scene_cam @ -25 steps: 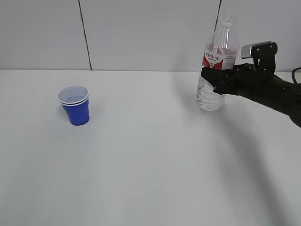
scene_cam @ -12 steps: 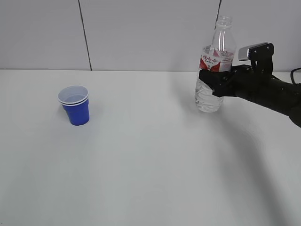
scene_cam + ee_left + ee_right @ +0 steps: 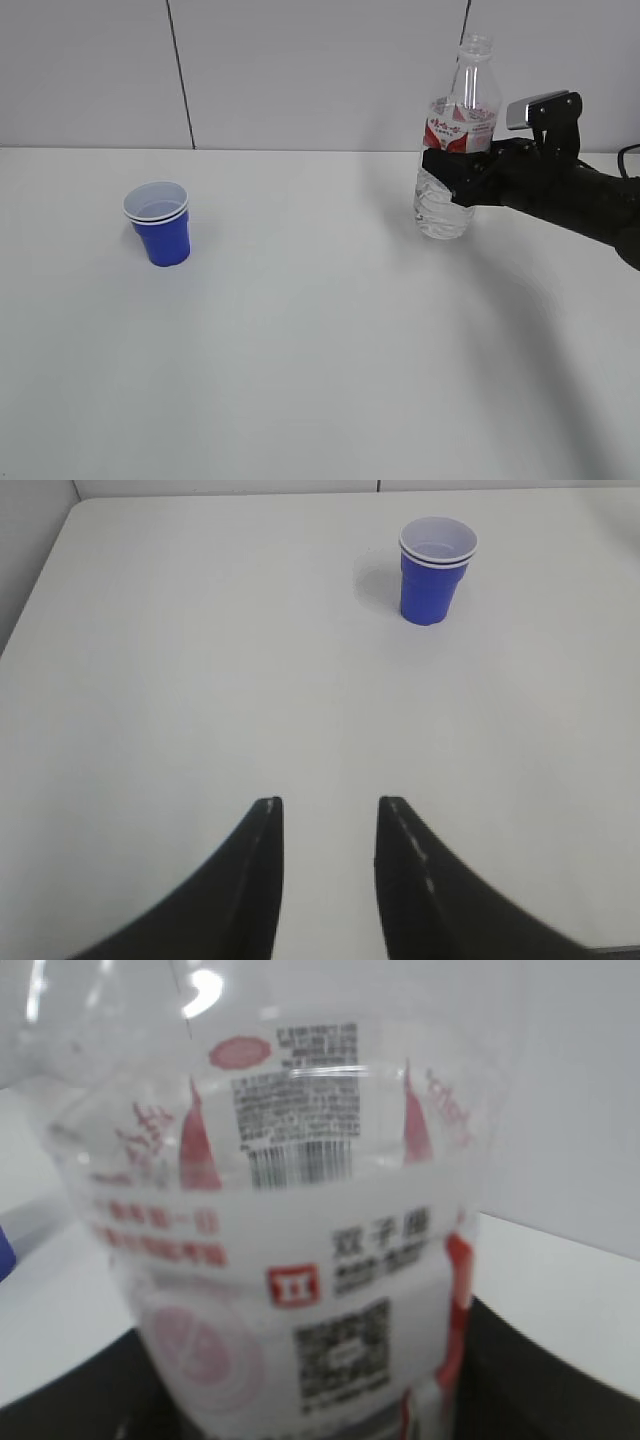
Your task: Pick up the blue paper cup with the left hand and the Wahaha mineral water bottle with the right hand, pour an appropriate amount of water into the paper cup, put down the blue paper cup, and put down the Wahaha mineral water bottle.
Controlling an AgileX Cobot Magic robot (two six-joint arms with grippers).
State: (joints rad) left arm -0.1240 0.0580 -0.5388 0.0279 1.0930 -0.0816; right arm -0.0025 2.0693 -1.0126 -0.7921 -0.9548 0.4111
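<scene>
The blue paper cup [image 3: 160,223] stands upright on the white table [image 3: 320,350] at the left; it also shows in the left wrist view [image 3: 436,569], far ahead and to the right of my left gripper [image 3: 325,805]. That gripper is open and empty, well above the table, and is out of the exterior view. My right gripper [image 3: 450,172] is shut on the Wahaha mineral water bottle [image 3: 455,130] just below its red and white label. The bottle is upright and capless, with clear water [image 3: 443,215] in its lower part. It fills the right wrist view [image 3: 310,1240], between the black fingers [image 3: 540,1380].
A grey panelled wall [image 3: 300,70] rises behind the table's far edge. The table's left edge shows in the left wrist view [image 3: 40,580]. Bare table lies between the cup and the bottle.
The right gripper has barely moved the bottle. The cup has not moved.
</scene>
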